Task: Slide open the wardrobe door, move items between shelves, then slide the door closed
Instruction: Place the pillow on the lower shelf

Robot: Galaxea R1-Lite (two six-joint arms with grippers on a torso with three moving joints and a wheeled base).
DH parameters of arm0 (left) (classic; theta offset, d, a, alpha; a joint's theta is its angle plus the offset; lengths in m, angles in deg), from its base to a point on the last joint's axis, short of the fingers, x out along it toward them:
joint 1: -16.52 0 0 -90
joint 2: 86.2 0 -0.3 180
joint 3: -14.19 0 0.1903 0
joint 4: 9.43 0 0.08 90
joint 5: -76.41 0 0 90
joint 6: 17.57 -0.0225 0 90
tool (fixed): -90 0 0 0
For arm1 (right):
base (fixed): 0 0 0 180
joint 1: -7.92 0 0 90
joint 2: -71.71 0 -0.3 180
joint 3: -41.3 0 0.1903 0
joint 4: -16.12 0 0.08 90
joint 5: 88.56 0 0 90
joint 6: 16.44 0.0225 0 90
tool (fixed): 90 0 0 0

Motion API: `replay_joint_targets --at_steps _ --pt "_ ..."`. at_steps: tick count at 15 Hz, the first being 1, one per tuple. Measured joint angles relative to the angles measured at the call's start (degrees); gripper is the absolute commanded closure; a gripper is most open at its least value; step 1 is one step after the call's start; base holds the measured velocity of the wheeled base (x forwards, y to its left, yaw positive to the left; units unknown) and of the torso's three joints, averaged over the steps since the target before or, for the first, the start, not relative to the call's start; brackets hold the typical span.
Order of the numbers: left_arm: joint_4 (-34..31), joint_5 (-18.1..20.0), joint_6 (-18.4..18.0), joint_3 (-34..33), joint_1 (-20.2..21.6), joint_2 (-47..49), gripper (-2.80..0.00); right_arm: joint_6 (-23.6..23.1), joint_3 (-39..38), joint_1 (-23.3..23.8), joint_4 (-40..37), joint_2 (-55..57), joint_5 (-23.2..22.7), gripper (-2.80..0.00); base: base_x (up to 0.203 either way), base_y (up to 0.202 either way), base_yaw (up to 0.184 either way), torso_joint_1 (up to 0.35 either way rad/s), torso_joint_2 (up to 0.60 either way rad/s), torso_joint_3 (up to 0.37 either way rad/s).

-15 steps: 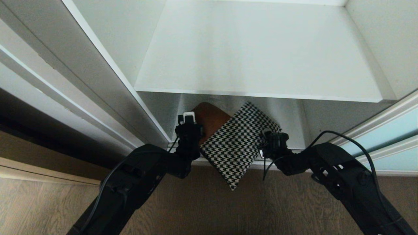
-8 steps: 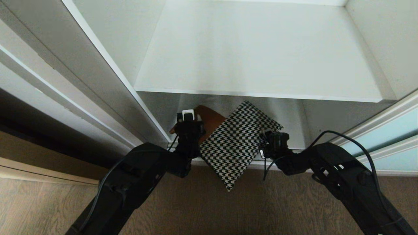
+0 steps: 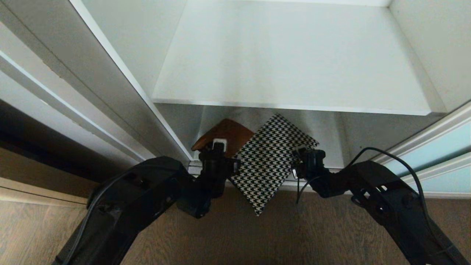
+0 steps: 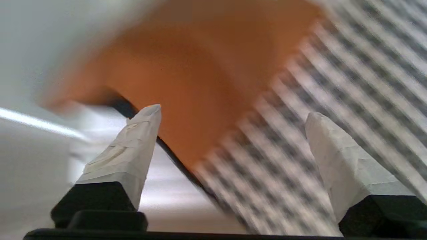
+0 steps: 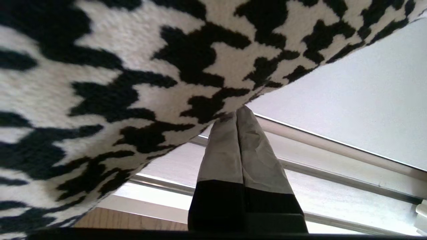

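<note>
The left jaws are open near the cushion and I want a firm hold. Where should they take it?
Probably the brown leather corner of the patchwork cushion, approached from the robot's left: that thin edge sits between the left gripper's open jaws, while the shut right gripper only touches the opposite edge.

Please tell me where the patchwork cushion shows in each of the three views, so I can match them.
Head view: the cushion sits low in the centre, between both grippers, under the upper shelf.
Left wrist view: it fills the upper right, beyond the open left gripper.
Right wrist view: it fills the upper left, touching the shut right gripper.
Shared landmark: the houndstooth patch.
</note>
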Motion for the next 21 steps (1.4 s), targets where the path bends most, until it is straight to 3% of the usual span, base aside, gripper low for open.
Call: replay_joint_targets --at_steps 3,6,11,13,17,21 --pt "-6.99 6.52 2.87 -3.88 -0.46 -3.40 0.00 0.06 -0.02 0.00 -0.18 0.00 -0.09 0.00 0.000 0.000 0.000 0.000 0.00 0.000" --pt "-13.18 13.69 3.16 -7.26 -0.03 -6.01 0.00 0.08 -0.05 0.02 -0.35 0.00 -0.84 0.00 0.000 0.000 0.000 0.000 0.00 0.000" --pt "-28.99 25.94 2.86 -10.78 2.09 -10.37 0.00 0.12 -0.21 0.06 -0.03 -0.07 -1.05 0.00 0.000 0.000 0.000 0.000 0.00 0.000" --pt "-33.04 27.24 2.78 -8.86 2.93 -10.01 0.00 0.83 -0.55 0.09 -0.06 -0.47 -1.13 0.00 0.000 0.000 0.000 0.000 0.00 0.000" --pt "-32.61 27.17 3.16 -3.86 4.62 -6.48 0.00 3.64 -8.06 -0.27 -0.50 -4.13 -5.65 0.00 0.000 0.000 0.000 0.000 0.00 0.000" --pt "-23.63 27.69 4.98 -4.61 5.23 -5.23 0.00 4.41 -18.41 -2.43 -3.00 -9.72 -13.63 0.00 0.000 0.000 0.000 0.000 0.00 0.000"
